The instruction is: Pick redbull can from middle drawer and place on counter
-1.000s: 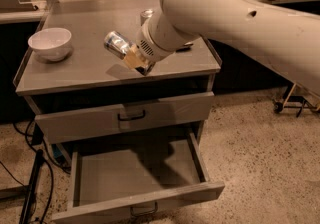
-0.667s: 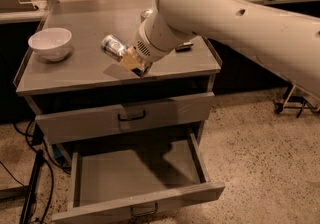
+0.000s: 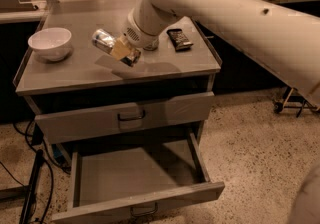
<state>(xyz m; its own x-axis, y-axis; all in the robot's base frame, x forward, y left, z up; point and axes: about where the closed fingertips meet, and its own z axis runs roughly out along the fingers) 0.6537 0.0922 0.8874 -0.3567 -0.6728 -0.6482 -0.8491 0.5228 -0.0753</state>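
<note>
My gripper [image 3: 121, 48] is over the middle of the counter [image 3: 75, 75], shut on the redbull can [image 3: 103, 40]. The can is slim and silvery with dark patches, tilted on its side, its shiny round end pointing up-left. It hangs just above the counter surface, casting a shadow below. The middle drawer [image 3: 135, 173] is pulled wide open at the bottom of the view, its flat floor bare, with a small loop handle on its narrow front panel. The big white arm reaches in from the upper right.
A white bowl [image 3: 50, 43] stands at the counter's left side. A dark snack packet [image 3: 179, 39] lies at the right. The top drawer front [image 3: 131, 116] with a black loop handle is closed. Cables run along the floor at the left.
The gripper with the can has moved a little to the left and further over the counter. The drawer and bowl have not moved.
</note>
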